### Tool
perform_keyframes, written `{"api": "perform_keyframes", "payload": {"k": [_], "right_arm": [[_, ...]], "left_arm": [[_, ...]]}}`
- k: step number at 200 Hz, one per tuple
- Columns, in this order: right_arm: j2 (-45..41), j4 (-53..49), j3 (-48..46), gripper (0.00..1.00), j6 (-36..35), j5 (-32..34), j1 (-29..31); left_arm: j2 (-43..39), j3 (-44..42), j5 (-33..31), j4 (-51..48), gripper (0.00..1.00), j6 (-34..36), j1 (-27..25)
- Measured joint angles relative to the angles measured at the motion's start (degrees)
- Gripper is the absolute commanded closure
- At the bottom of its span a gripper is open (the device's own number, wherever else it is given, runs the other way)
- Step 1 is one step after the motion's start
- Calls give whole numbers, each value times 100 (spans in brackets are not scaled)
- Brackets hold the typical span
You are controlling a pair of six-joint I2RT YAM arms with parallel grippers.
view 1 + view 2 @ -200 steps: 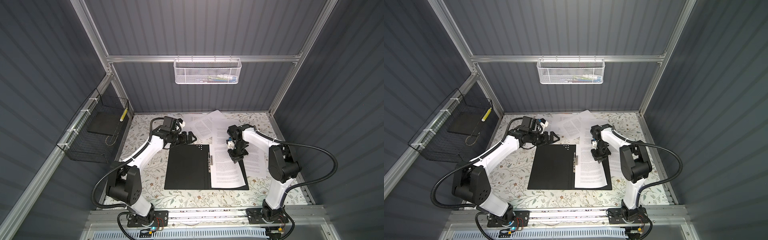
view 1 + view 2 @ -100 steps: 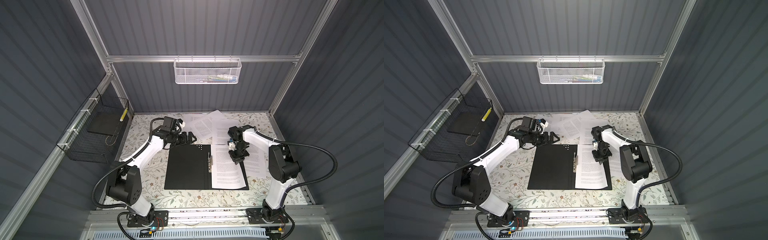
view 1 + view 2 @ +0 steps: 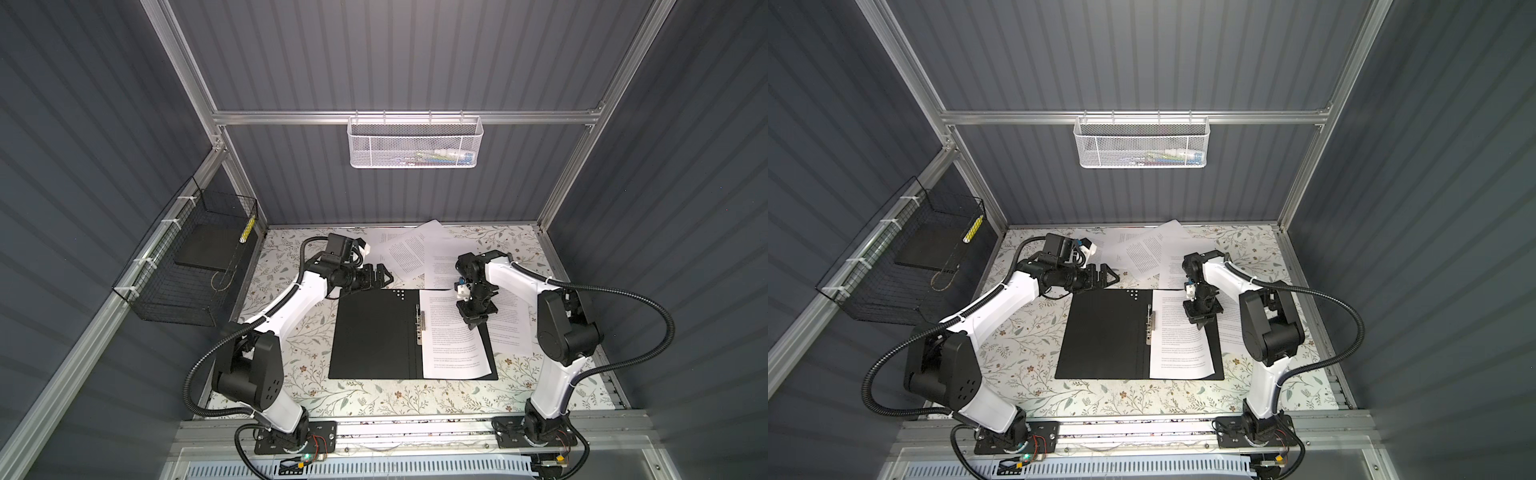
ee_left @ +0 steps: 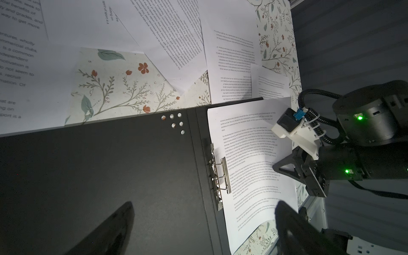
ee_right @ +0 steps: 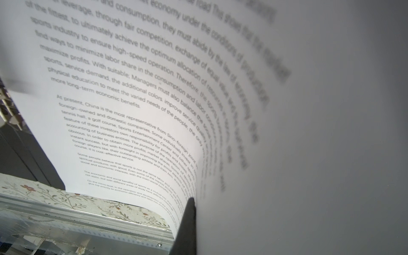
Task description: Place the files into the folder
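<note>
The folder (image 3: 374, 332) (image 3: 1104, 332) (image 4: 110, 165) lies open on the floral table, black inside up, with its metal clip (image 3: 420, 326) (image 4: 218, 174) along the spine. One of the files, a printed sheet (image 3: 453, 345) (image 3: 1179, 349) (image 4: 249, 159) (image 5: 132, 99), covers its right half. My right gripper (image 3: 473, 320) (image 3: 1200, 318) is shut on that sheet's right edge, which curls upward; one finger (image 5: 187, 220) shows against the paper. More files (image 3: 407, 253) (image 3: 1142, 253) (image 4: 154, 26) lie scattered behind the folder. My left gripper (image 3: 384, 276) (image 3: 1111, 276) (image 4: 203, 229) hovers open at the folder's far left corner, holding nothing.
A white mesh basket (image 3: 415, 143) hangs on the back wall. A black wire basket (image 3: 195, 266) is fixed to the left wall. Another sheet (image 3: 511, 328) lies under my right arm. An aluminium rail (image 3: 395, 428) runs along the table's front edge.
My right gripper has shifted slightly toward the front, still shut on the sheet. The left arm has not moved.
</note>
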Motion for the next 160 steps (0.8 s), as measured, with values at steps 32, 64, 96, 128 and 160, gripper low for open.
{"api": "perform_keyframes", "payload": {"k": [32,64,96,128,160], "right_arm": [[0,0,4,100,24,-9,0],[0,0,4,100,61,-9,0],[4,0,4,96,81,-9,0],[17,2,7,90,114,-31,-2],[22,2,33,87,133,-94,-2]], "left_arm": [[0,0,2,4,0,0,0],[0,0,2,13,0,-2,0],[0,0,4,13,0,-2,0],[0,0,44,13,0,-2,0],[0,0,48,13,0,-2,0]]}}
